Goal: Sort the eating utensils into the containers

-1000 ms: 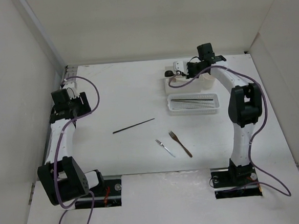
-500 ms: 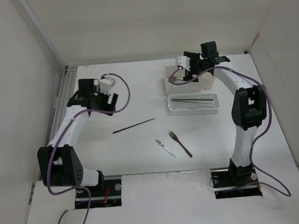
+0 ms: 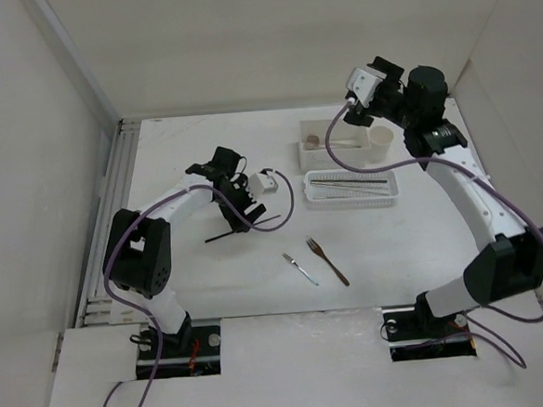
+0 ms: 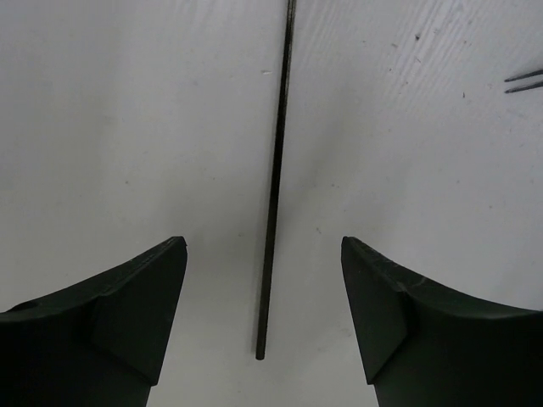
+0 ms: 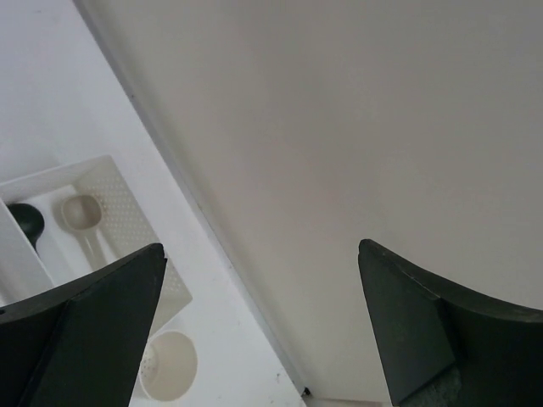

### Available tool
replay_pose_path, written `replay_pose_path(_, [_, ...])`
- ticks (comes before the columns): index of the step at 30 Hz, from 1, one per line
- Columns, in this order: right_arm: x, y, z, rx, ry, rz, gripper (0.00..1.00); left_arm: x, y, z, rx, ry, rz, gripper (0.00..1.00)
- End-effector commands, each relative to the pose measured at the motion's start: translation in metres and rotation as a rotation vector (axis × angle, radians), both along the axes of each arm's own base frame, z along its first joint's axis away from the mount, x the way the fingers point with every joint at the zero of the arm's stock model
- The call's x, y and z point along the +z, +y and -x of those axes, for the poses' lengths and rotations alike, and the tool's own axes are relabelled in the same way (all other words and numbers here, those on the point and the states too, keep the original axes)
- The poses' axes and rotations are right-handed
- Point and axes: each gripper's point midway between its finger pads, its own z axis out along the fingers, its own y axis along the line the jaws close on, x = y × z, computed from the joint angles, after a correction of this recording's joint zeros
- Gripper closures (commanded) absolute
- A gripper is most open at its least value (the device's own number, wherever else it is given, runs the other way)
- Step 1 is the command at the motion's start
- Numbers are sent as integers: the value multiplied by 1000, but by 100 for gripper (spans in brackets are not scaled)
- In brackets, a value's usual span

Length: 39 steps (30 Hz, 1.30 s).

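One thin dark chopstick lies loose on the table. My left gripper hovers open over it, one end of the stick between the fingers, untouched. A small silver fork and a longer brown fork lie nearer the front. The rectangular box holds a black spoon and a beige spoon. Another chopstick lies in the basket tray. The round cup stands beside the box. My right gripper is open, raised above the box, holding nothing.
White walls close in the table at the back, left and right; the right gripper faces the back wall. A few fork tines show at the right edge of the left wrist view.
The left arm swung from the far left to above the loose chopstick, its jaws widening. The right gripper opened over the box, then rose up and away toward the back wall.
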Motion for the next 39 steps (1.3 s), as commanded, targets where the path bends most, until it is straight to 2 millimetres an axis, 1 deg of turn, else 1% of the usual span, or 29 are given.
replay_pose_path(1, [14,-5,19,-35,-52,-70,0,-14,8,13,-59,19,-65,31])
replay_pose_path(2, [15,-8,24,-47,-56,-70,0,-15,10,12,-56,14,-77,31])
replay_pose_path(3, [23,-10,33,-47,-81,-76,0,-20,15,16,-51,23,-98,31])
replay_pose_path(4, [21,-13,36,-59,-80,-75,0,-23,20,14,-42,10,-126,31])
replay_pose_path(5, [15,-14,39,-59,-74,-74,0,-29,26,20,-39,26,-148,31])
replay_pose_path(7, [20,-17,48,-70,-90,-86,0,-35,33,16,-36,0,-182,31])
replay_pose_path(8, [15,-17,50,-71,-84,-93,0,-40,36,20,-34,5,-196,31])
replay_pose_path(11, [19,-18,56,-71,-94,-113,0,-45,37,11,-4,-26,-206,32])
replay_pose_path(12, [19,-18,56,-71,-94,-113,0,-48,39,11,-1,-30,-215,33])
replay_pose_path(13, [19,-18,58,-71,-89,-123,0,-54,40,13,-3,-9,-224,36])
replay_pose_path(14, [18,-18,59,-72,-81,-136,0,-57,38,15,-10,6,-212,38])
replay_pose_path(15, [24,-20,60,-85,-94,-149,0,-57,38,15,-10,6,-212,45])
replay_pose_path(16, [24,-20,60,-86,-89,-157,0,-61,36,18,-15,25,-204,51])
replay_pose_path(17, [29,-23,63,-99,-102,-160,0,-65,36,19,-8,38,-207,59])
replay_pose_path(18, [29,-21,63,-99,-102,-160,0,-64,34,18,-9,33,-195,67])
replay_pose_path(19, [28,-21,66,-99,-104,-161,0,-68,36,23,-2,50,-200,75])
replay_pose_path(20, [33,-24,69,-107,-116,-164,0,-74,37,27,6,65,-204,96])
replay_pose_path(21, [33,-24,69,-107,-116,-164,0,-74,36,25,15,59,-199,100])
replay_pose_path(24, [34,-27,75,-117,-123,-165,0,-74,36,23,50,57,-198,100])
replay_pose_path(25, [40,-29,77,-125,-141,-171,0,-71,39,21,78,55,-191,100])
replay_pose_path(26, [40,-29,77,-125,-141,-171,0,-64,35,11,96,39,-165,100])
replay_pose_path(27, [40,-29,77,-125,-141,-171,0,-58,37,9,114,43,-153,100])
replay_pose_path(28, [43,-30,80,-125,-150,-173,0,-51,42,5,137,42,-140,100])
replay_pose_path(29, [39,-30,79,-125,-141,-171,0,-41,43,-4,149,19,-129,100])
replay_pose_path(33, [39,-33,78,-147,-142,-171,0,-6,47,-19,123,-80,-129,100])
replay_pose_path(35, [44,-34,78,-155,-157,-188,0,12,48,-25,100,-126,-135,100])
replay_pose_path(36, [43,-38,77,-178,-154,-198,0,24,45,-35,94,-159,-125,100])
replay_pose_path(37, [52,-41,77,-192,-172,-223,0,32,44,-40,95,-175,-119,100])
replay_pose_path(39, [56,-57,71,-259,-156,-302,0,53,29,-49,56,-234,-118,100])
